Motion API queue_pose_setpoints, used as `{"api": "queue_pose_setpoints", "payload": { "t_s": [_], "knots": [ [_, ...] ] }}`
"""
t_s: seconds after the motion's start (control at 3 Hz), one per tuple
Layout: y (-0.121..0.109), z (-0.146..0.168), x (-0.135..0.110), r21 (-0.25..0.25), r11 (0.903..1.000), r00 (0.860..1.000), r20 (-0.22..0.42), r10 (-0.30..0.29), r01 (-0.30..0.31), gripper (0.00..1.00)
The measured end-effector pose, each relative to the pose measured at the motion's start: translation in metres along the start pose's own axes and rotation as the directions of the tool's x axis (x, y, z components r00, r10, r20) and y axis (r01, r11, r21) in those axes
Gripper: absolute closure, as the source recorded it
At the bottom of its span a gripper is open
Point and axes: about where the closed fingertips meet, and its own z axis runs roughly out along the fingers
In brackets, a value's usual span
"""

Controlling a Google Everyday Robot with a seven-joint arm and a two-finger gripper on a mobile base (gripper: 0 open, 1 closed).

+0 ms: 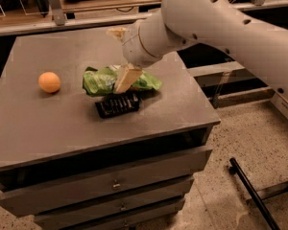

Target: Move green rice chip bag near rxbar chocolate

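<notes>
The green rice chip bag (pixel 102 80) lies crumpled on the grey table top (pixel 48 123), just behind the rxbar chocolate (pixel 117 105) and touching its far edge. The bar is a small black wrapper with white lettering, lying flat. My gripper (pixel 119 63) is right above the bag and open. One tan finger (pixel 127 78) points down in front of the bag's middle, and the other finger (pixel 116 32) is spread away behind it. The large white arm reaches in from the upper right and hides part of the bag's right side.
A small orange ball (pixel 49 82) sits on the table to the left of the bag. The table is a cabinet with drawers (pixel 115 183) at the front. A shelf rail (pixel 86 20) runs behind it. A black bar (pixel 252 193) lies on the speckled floor at the right.
</notes>
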Motion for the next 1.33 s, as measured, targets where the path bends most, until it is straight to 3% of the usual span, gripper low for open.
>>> {"api": "queue_pose_setpoints", "payload": {
  "t_s": [0.67,1.0,1.33],
  "knots": [
    [-0.004,-0.013,0.000,-0.007,0.9997,0.999,0.033,-0.025,0.025,0.00],
    [-0.015,-0.037,0.014,0.024,0.9992,0.993,0.110,-0.035,0.032,0.00],
    [-0.022,-0.057,0.037,0.071,0.9972,0.996,0.089,-0.031,0.025,0.00]
  ]
}}
